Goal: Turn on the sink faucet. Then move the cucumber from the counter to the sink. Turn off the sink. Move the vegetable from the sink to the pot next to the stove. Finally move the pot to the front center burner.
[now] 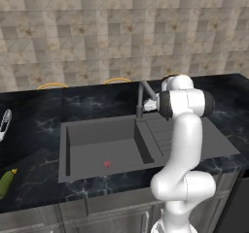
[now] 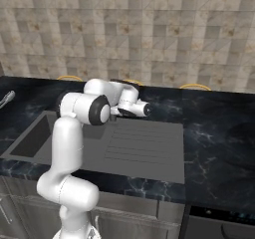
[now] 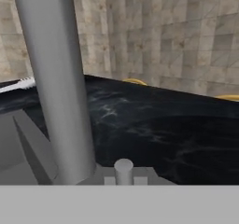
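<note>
the black marble counter [image 1: 39, 110] holds the large dark grey sink [image 1: 97, 144], its basin bare but for a red mark at the drain. the sink faucet [image 1: 142, 97] stands at the sink's back edge with the gripper [image 1: 156, 100] clenched shut just beside it, holding nothing. the cucumber [image 1: 7, 181] lies on the counter well left of the sink, below a white-silver utensil [image 1: 4, 123]

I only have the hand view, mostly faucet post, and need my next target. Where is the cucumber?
Observer: The cucumber lies on the counter left of the sink, near the front edge.
Operator: Any water in the basin?
Observer: None visible, just a red mark at the drain.
Operator: What's right of the basin?
Observer: A ribbed drainboard, nothing lying on it.
</note>
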